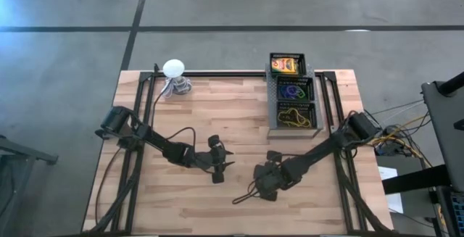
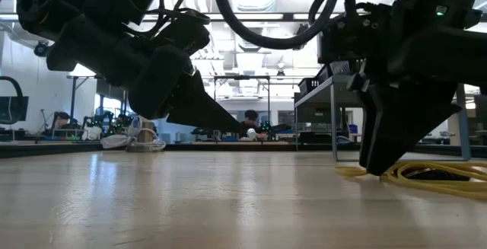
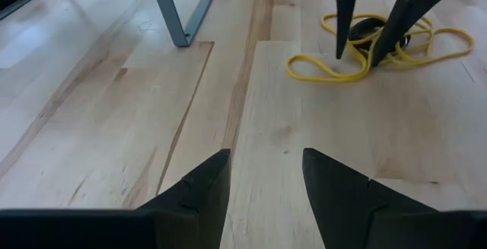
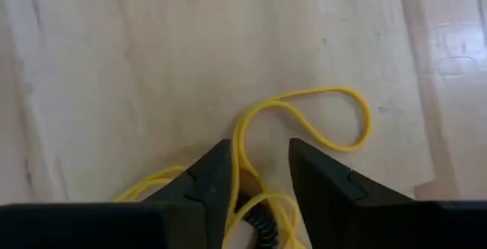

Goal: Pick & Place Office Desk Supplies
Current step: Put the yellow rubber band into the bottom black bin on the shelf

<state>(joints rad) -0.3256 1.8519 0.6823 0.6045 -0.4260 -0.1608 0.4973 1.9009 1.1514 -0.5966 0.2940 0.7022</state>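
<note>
The right gripper (image 1: pixel 259 188) is lowered to the wooden counter (image 1: pixel 217 106) over a tangle of yellow rubber bands (image 4: pixel 304 135), its jaws parted with strands of the bands running between them; a firm grip cannot be told. The left gripper (image 1: pixel 223 161) is held just above the counter nearby, jaws open and empty. At the counter's far right edge a black tray (image 1: pixel 293 99) is seen, holding a yellow-and-green box (image 1: pixel 286 64), coloured rings (image 1: pixel 293 90) and more rubber bands in separate compartments.
</note>
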